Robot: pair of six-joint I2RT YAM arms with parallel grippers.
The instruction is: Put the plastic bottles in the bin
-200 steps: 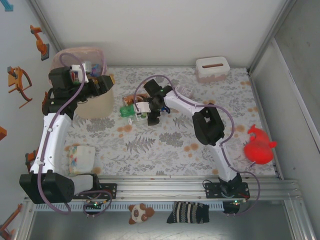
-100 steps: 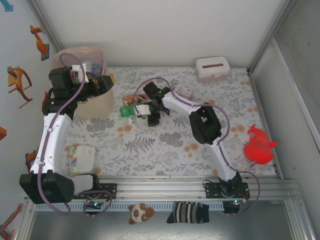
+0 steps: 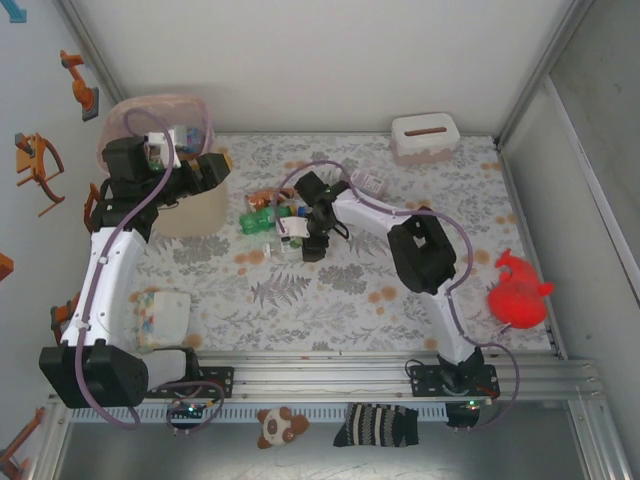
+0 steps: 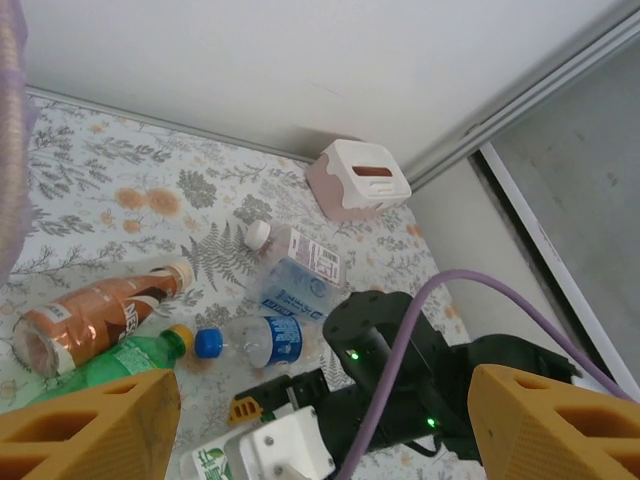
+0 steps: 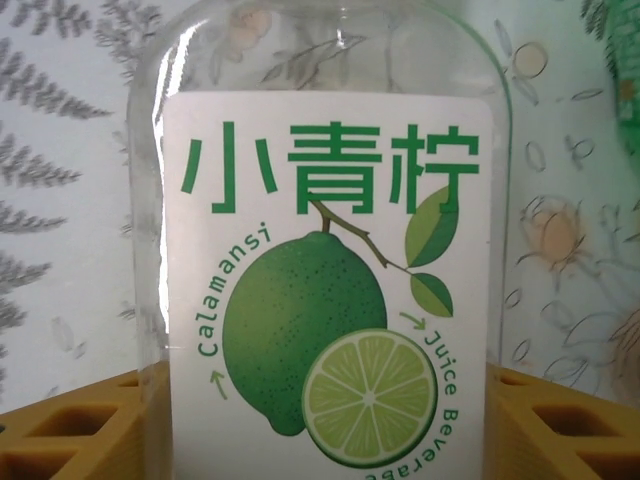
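Four loose bottles clustered on fern-print table (image 3: 330,290), centre-left: orange-label bottle (image 4: 95,312), green bottle (image 4: 115,362), blue-capped clear bottle (image 4: 255,340), white-capped clear bottle (image 4: 298,268). Right gripper (image 3: 306,240) just beside cluster, yellow pads (image 5: 70,430) pressed on both sides of clear calamansi bottle (image 5: 330,270), fern cloth behind it. Left gripper (image 3: 213,166) spread wide, empty, just beside pink bin (image 3: 165,98) at far-left corner; coloured labels visible inside bin.

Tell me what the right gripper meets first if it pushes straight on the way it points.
The right gripper meets the calamansi juice bottle, which sits right between its fingers; beyond that, probably the fern-patterned tablecloth.
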